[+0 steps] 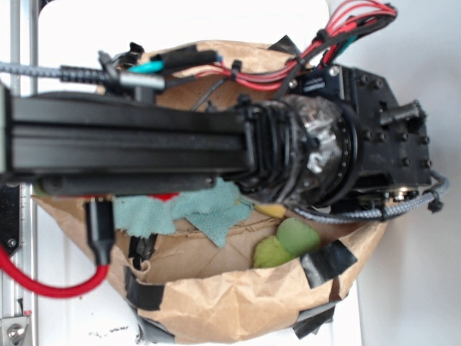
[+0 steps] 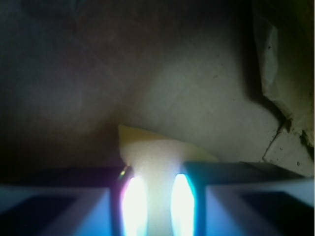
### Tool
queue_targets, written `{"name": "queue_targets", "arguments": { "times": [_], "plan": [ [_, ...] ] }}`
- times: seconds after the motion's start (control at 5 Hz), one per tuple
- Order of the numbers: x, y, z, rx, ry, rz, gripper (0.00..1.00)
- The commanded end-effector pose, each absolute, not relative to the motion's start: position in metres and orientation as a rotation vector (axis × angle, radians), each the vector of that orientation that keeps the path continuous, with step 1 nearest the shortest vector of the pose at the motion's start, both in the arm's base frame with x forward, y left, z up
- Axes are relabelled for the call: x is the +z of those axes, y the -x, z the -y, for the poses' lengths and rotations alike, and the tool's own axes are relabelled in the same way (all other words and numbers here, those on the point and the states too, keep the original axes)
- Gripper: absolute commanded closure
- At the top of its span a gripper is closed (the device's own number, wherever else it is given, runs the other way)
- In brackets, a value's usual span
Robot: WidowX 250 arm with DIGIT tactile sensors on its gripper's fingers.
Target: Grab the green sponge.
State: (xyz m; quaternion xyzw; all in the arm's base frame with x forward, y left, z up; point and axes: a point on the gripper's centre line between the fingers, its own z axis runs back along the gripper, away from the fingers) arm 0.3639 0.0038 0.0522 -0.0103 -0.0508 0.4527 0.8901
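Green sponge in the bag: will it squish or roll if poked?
The green sponge looks rounded and smooth, so a push would probably roll it. Being foam-like, it likely squashes and feels light. The lime-green thing touching it may block it.

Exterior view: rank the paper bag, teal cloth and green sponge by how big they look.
1. Paper bag, largest.
2. Teal cloth, partly hidden by the arm.
3. Green sponge, smallest.

green sponge (image 1: 299, 236): 1
lime toy (image 1: 271, 253): 1
yellow wedge (image 2: 157, 147): 1, at the jaws
teal cloth (image 1: 209, 209): 1
paper bag (image 1: 238, 303): 1
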Motion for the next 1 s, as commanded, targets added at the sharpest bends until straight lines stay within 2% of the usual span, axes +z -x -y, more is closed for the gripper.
{"name": "queue_targets", "arguments": {
  "times": [0.0,0.2,0.6,0.8],
  "plan": [
    [0.078,-0.365,-0.006,0.9,0.061,0.187,1.0],
    [0.099,-0.356,-0.008,0.867,0.092,0.173,1.0],
    [0.157,-0.34,-0.02,0.824,0.181,0.077,1.0],
    [0.175,-0.334,-0.018,0.813,0.162,0.05,1.0]
  ]
}}
